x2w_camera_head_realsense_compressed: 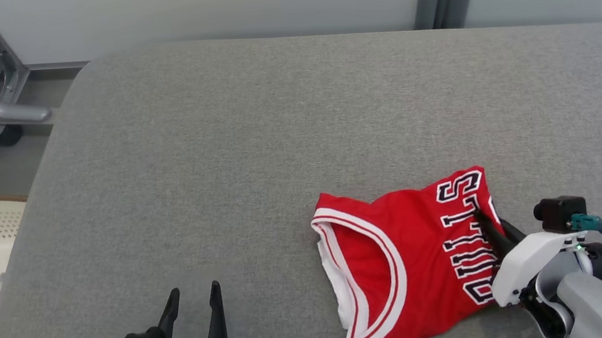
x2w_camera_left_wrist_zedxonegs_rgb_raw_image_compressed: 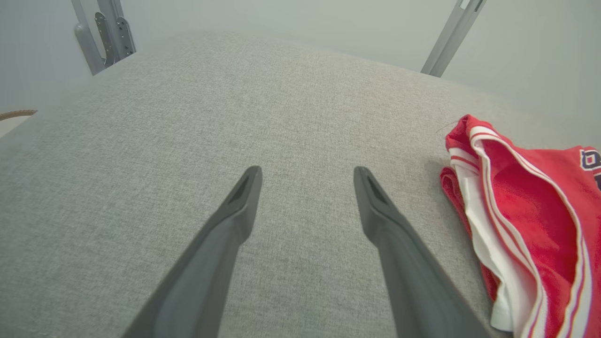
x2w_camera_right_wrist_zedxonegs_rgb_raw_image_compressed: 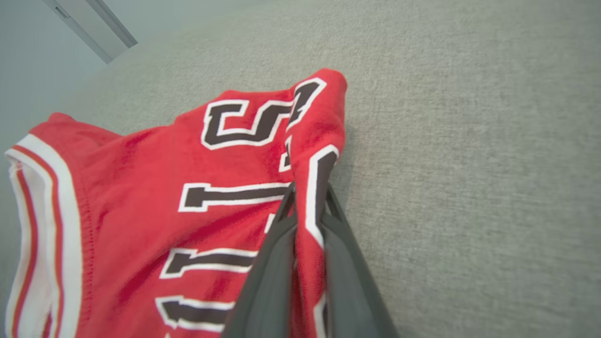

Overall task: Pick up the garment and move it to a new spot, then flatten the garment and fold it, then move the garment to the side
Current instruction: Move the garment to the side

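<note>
One soft, light jersey [x2w_camera_head_realsense_compressed: 402, 248], limp. Right gripper [x2w_camera_right_wrist_zedxonegs_rgb_raw_image_compressed: 310, 195] clamped on lettered edge fold, good hold; left gripper [x2w_camera_head_realsense_compressed: 194, 291] fingers apart.

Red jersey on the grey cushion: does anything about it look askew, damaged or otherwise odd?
No damage shows. The red jersey lies bunched and askew, its lettering sideways, with the right claw shut on a raised fold at its right edge.

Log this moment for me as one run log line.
right gripper: shut on edge of red jersey | left gripper: open, apart from jersey, above grey cushion | jersey: lying on cushion
</note>
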`<state>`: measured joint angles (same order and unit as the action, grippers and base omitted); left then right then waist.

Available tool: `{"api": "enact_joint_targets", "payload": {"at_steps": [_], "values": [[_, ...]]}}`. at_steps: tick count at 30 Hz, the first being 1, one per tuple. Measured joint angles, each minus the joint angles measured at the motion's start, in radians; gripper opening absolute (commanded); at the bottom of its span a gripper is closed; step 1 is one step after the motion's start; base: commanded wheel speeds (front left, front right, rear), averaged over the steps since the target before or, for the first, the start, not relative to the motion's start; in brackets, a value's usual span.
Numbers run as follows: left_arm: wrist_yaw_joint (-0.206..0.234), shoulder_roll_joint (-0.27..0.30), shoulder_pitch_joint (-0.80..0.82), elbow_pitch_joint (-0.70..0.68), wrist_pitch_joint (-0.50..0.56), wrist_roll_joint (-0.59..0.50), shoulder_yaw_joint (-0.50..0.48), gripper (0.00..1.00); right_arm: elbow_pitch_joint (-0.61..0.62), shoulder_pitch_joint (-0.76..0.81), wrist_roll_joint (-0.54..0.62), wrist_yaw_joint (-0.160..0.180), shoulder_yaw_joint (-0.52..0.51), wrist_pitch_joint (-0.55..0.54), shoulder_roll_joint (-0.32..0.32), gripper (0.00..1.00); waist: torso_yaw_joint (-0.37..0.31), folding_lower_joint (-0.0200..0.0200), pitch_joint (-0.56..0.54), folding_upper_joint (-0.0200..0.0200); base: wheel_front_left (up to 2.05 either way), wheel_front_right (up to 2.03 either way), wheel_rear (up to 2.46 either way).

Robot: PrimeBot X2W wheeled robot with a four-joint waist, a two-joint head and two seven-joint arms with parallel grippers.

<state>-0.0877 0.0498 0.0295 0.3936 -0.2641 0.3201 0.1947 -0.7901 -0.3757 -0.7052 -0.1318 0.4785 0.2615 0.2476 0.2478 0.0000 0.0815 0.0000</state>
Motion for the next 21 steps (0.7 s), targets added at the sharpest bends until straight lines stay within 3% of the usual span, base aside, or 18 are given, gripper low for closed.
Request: {"api": "enact_joint_targets", "payload": {"at_steps": [8,21], "values": [[-0.001,0.000,0.004,-0.025,0.000,-0.018,0.007,1.00,0.025,0.000,0.086,0.000,-0.124,0.000,-0.002,0.00,-0.118,0.0000,-0.016,0.0000,0.00,0.00,0.00],[-0.011,-0.001,0.063,-0.074,0.000,-0.036,0.055,1.00,0.021,0.046,0.127,0.000,-0.186,0.000,-0.025,0.00,-0.389,0.0000,-0.026,0.0000,0.00,0.00,0.00]]}}
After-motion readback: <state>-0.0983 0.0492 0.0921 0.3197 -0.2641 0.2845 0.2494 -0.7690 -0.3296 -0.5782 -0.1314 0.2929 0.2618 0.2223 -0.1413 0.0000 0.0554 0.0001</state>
